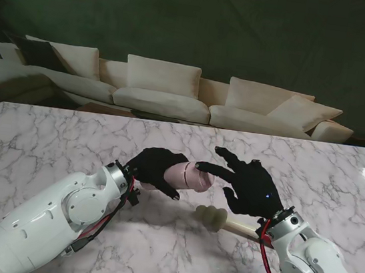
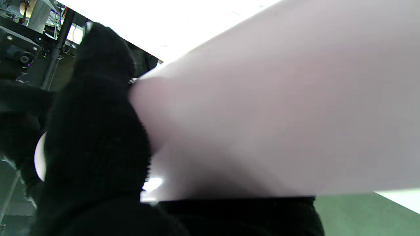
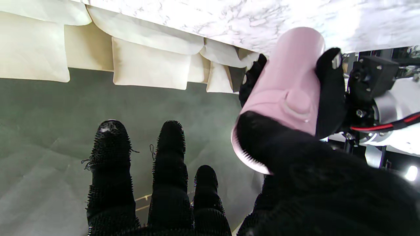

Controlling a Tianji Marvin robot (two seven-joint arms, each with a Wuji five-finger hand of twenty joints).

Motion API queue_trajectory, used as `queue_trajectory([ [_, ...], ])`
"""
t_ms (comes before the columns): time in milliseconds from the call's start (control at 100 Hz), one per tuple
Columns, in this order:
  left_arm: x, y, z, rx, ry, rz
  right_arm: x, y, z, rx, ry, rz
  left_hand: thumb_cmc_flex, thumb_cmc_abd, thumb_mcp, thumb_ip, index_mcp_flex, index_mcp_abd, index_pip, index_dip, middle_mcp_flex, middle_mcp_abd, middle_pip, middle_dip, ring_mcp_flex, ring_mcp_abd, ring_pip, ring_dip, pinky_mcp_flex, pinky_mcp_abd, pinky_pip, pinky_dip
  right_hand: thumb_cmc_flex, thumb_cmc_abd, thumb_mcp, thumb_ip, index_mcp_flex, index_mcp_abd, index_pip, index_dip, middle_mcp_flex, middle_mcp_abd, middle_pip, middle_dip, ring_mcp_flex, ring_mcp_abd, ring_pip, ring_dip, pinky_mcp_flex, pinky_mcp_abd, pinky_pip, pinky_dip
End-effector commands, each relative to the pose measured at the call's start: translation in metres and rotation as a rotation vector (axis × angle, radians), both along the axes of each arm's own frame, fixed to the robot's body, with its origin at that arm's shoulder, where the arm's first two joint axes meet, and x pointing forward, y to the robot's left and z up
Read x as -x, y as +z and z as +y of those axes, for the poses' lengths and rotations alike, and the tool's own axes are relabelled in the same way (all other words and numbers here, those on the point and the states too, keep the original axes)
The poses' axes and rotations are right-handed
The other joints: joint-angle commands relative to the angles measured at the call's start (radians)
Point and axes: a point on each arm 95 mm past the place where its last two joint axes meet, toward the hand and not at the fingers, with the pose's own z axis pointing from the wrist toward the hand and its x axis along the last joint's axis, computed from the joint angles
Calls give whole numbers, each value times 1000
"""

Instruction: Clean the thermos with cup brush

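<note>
I am gripping the pink thermos [image 1: 187, 175] in my left hand [image 1: 153, 166], holding it sideways above the marble table [image 1: 46, 145]. My right hand [image 1: 247, 183] is spreading its fingers, one finger touching the lid end. The cup brush [image 1: 215, 217] is lying on the table nearer to me.

stand camera looks down over the table [image 1: 47, 139]; both close wrist cameras share the thermos [image 1: 187, 175].
</note>
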Motion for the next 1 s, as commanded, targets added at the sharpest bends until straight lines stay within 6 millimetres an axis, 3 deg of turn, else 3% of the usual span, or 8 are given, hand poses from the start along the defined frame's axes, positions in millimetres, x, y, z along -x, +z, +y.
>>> queue_trajectory([
  [0, -1, 4, -3, 2, -12, -5, -6, -2, 0, 15, -10, 7, 328, 515, 241, -7, 90, -210, 128, 27, -1, -52, 32, 6, 90, -86, 193, 56, 40, -113, 124, 46, -69, -39, -70, -34, -17, -11, 15, -23, -26, 4, -32, -10, -22, -19, 22, 25, -19, -16, -6, 21],
  [170, 0, 3, -3, 2, -15, -4, -15, -3, 6, 19, -7, 0, 327, 515, 242, -6, 90, -210, 128, 27, 0, -52, 32, 6, 91, -87, 194, 56, 39, -113, 123, 46, -121, -75, -148, -57, -18, 8, 24, -21, -25, 6, -4, 5, -3, -24, 62, 53, -6, -31, 19, 42],
  [250, 0, 3, -3, 3, -15, -4, -18, -3, 8, 15, -9, -14, 328, 515, 242, -7, 90, -210, 128, 27, -1, -52, 32, 6, 90, -87, 193, 56, 40, -113, 123, 46, -100, -65, -145, -62, -4, 5, 92, 7, -24, 1, 122, 60, 23, -36, 98, 75, 19, -46, 41, 58],
  [360, 0, 3, -4, 5, -15, -4, -21, -5, 13, -13, -6, -35, 328, 515, 242, -7, 89, -210, 127, 27, -1, -52, 32, 6, 91, -87, 194, 56, 40, -113, 124, 46, -142, -54, -179, -84, 66, 21, 269, 71, -19, -24, 274, 114, 73, -61, 169, 117, 58, -59, 82, 82],
  [510, 0, 3, -4, 7, -16, -4, -23, -9, 20, -64, 2, -49, 329, 515, 242, -7, 90, -209, 127, 27, -1, -52, 32, 6, 91, -85, 194, 56, 40, -113, 124, 46, -209, -16, -259, -119, 157, 76, 499, 154, 74, -63, 322, 131, 138, -84, 239, 157, 98, -56, 117, 101],
  [610, 1, 4, -5, 7, -17, -3, -25, -11, 25, -108, -2, -49, 328, 516, 242, -7, 90, -210, 128, 27, -1, -52, 32, 6, 91, -86, 194, 56, 40, -113, 123, 46, -255, 45, -267, -136, 271, 132, 594, 172, 199, -98, 361, 150, 215, -96, 290, 180, 128, -50, 136, 107],
  [730, 1, 4, -6, 6, -18, -1, -27, -12, 29, -150, -8, -30, 327, 516, 241, -7, 89, -210, 127, 27, -1, -52, 31, 5, 90, -87, 193, 56, 40, -114, 123, 46, -296, 164, -332, -153, 405, 172, 640, 129, 394, -126, 390, 174, 271, -95, 329, 207, 127, -26, 155, 119],
  [990, 3, 4, -6, 7, -17, 2, -27, -15, 36, -192, -21, 7, 328, 514, 242, -7, 90, -209, 126, 26, 0, -50, 32, 5, 93, -88, 193, 55, 43, -114, 123, 46, -344, 386, -533, -145, 687, 248, 655, 60, 565, -98, 374, 174, 341, -54, 357, 227, 140, 6, 188, 147],
])
